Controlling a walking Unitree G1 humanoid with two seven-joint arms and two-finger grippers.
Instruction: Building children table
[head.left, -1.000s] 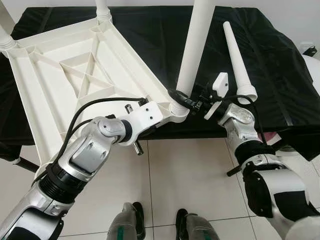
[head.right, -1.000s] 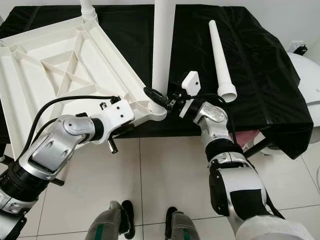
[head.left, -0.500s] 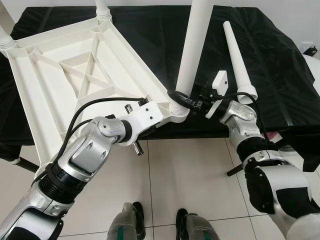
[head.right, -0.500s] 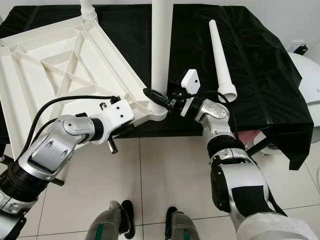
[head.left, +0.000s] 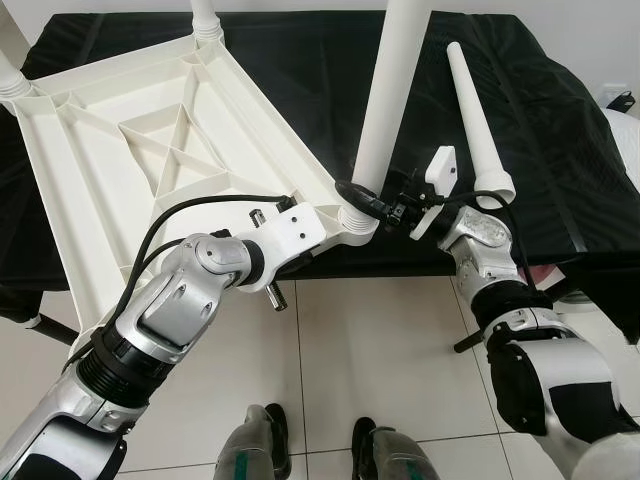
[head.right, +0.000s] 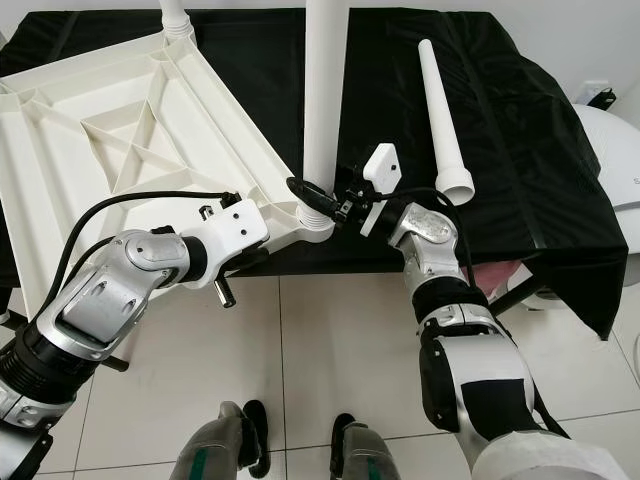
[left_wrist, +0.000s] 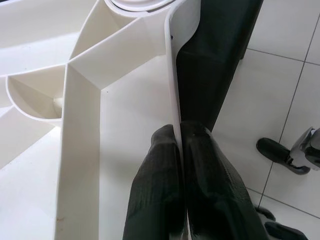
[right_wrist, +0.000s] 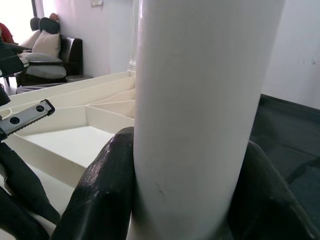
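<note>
On the black-draped worktop (head.left: 560, 150), the left gripper (left_wrist: 181, 150) stays pinched on the upturned tabletop (head.left: 150, 140) rim, and the right gripper (head.left: 372, 205) keeps its jaws clamped on the upright leg (head.left: 385, 100) at the corner socket, barely changed, so seating seems ongoing.

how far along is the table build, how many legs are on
About three of four. Two legs already stand in the far corners of the upturned tabletop. In hand: the right gripper is shut on a third leg standing in the near corner socket, while the left gripper pinches the tabletop's rim. Left: the loose leg lying on the black cloth.
</note>
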